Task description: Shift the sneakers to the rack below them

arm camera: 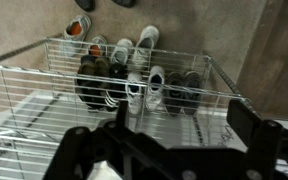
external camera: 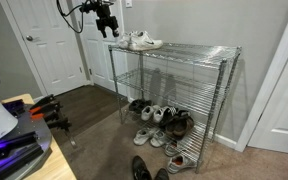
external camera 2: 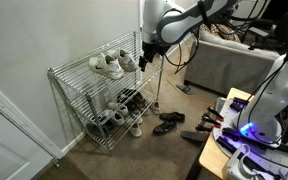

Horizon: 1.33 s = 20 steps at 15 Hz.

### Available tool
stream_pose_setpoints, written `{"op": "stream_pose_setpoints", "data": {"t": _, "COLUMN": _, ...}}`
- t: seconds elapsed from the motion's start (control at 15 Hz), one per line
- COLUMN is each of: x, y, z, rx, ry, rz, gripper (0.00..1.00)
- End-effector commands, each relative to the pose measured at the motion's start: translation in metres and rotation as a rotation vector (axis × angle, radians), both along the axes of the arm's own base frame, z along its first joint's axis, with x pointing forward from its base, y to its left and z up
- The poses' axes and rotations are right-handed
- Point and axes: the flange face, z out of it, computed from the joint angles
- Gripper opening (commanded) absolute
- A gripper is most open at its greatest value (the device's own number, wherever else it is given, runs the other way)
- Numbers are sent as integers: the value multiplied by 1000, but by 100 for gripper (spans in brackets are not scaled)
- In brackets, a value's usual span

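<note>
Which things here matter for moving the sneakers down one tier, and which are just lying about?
For the job:
- white sneakers, on the top tier
- second wire tier, directly below them
- tool, open, beside the sneakers

Lying about:
- mixed shoes, lower down
- glossy black pair
- white door

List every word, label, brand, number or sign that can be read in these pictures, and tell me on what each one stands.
No text can be read in any view.
The sneakers: any brand mark is too small to read.
The shoes on the lower tiers: too small and blurred to show a logo.
The door and the wall: no sign or label shows.
</note>
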Motion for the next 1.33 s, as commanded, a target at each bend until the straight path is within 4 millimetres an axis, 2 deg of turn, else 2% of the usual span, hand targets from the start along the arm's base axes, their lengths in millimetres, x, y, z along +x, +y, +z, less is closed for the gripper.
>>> {"op": "stream_pose_setpoints", "data": {"t": 0.0, "x": 11, "y": 54, "z": 16, "rx": 3, "ry": -93, "rz": 134, "gripper": 100}}
{"op": "stream_pose_setpoints", "data": {"t": 0.2, "x": 24, "y": 77, "z": 24, "rx": 47, "ry": -158, "rz": 185, "gripper": 100}}
{"op": "stream_pose_setpoints", "data": {"t": 0.47, "x": 61, "y": 88, "z": 35, "rx": 94, "ry": -370, "rz": 191, "gripper": 100}}
{"op": "stream_pose_setpoints", "data": {"t": 0.73, "x": 87, "y": 79, "z": 31, "rx": 51, "ry": -456, "rz": 200, "gripper": 100}}
{"op": "stream_pose_setpoints", "data": {"t": 1.0, "x": 118, "y": 65, "z": 23, "rx": 8, "ry": -464, "rz": 166, "gripper": 100}}
{"op": "stream_pose_setpoints", "data": {"t": 1.27, "x": 144, "y": 43, "z": 0, "rx": -24, "ry": -384, "rz": 90, "gripper": 100}}
